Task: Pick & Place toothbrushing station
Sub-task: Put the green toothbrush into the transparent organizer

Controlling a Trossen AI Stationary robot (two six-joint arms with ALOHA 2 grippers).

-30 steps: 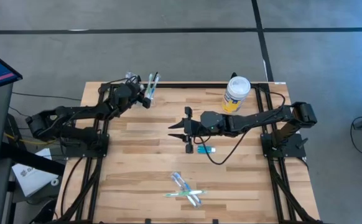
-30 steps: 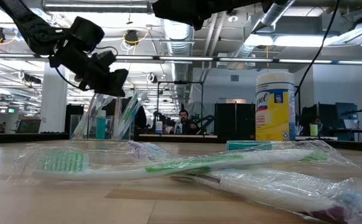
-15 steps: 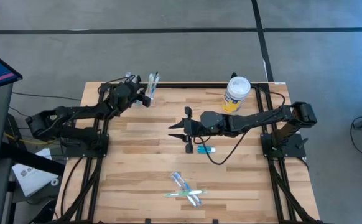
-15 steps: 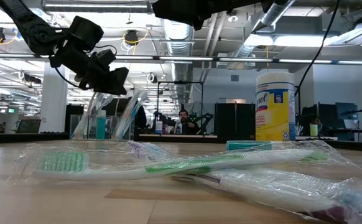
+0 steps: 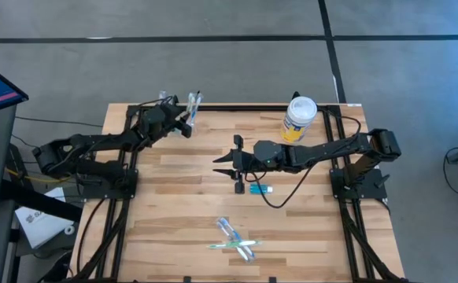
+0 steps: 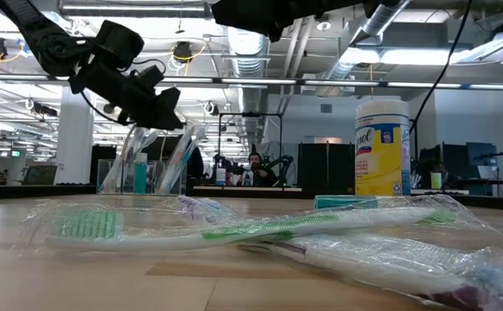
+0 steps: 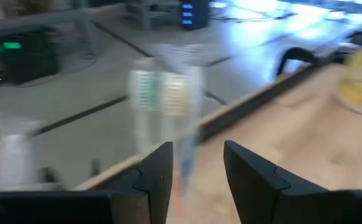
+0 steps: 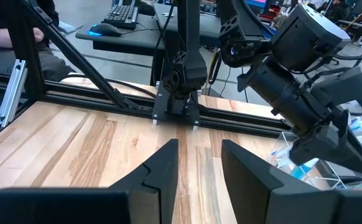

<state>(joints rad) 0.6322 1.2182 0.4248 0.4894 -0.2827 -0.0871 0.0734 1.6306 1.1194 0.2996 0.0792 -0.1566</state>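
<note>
Barely anything on the table has shifted in the last second; only the left gripper (image 5: 183, 124) has eased a touch away from the clear plastic cup (image 5: 191, 104) at the far left edge of the wooden table (image 5: 174, 204), and its fingers (image 7: 159, 177) now stand parted with nothing between them. From its own wrist view 2 wrapped toothbrushes (image 7: 162, 99) stand upright just beyond the gap, blurred. At table height the cup (image 6: 148, 164) shows more brushes leaning inside it, with that gripper (image 6: 161, 111) hanging right above its rim.

Meanwhile the right gripper (image 5: 227, 165) hovers over the middle of the table, pointing toward the left arm, fingers (image 8: 162, 168) spread and empty. Just beside it on the wood lies a small teal-blue tube (image 5: 260, 189). Nearer the front edge sit a few loose wrapped toothbrushes (image 5: 235, 238), crossed over each other. A white-lidded jar with a yellow label (image 5: 299, 118) stands at the far right corner.
</note>
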